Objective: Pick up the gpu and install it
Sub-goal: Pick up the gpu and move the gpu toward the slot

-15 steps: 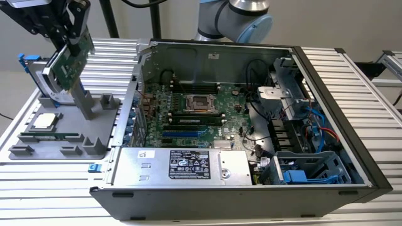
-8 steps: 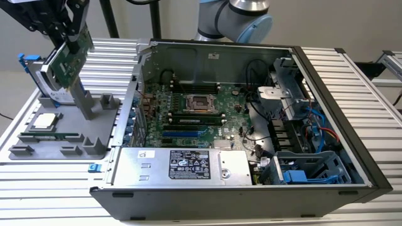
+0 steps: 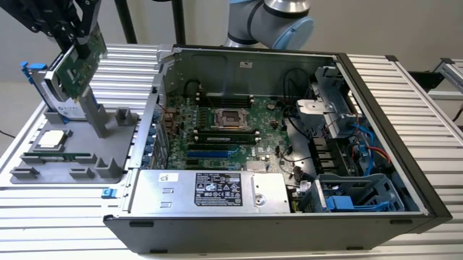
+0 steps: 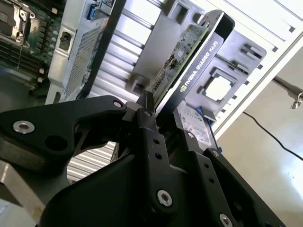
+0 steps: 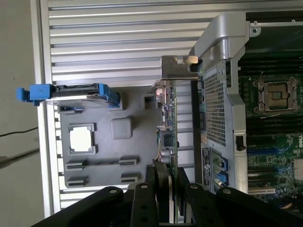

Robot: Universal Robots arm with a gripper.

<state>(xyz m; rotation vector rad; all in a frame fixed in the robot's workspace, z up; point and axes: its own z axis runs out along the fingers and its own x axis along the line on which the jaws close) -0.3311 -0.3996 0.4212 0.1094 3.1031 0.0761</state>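
Gpu (image 3: 78, 65) pinched between fingers (image 4: 150, 130); exterior view shows it tilted over grey tray (image 3: 54, 173).

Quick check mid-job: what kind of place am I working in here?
Probably a robotics lab bench for computer assembly: an open computer case on a slatted metal table, a grey parts fixture beside it, and the gripper holding the gpu.
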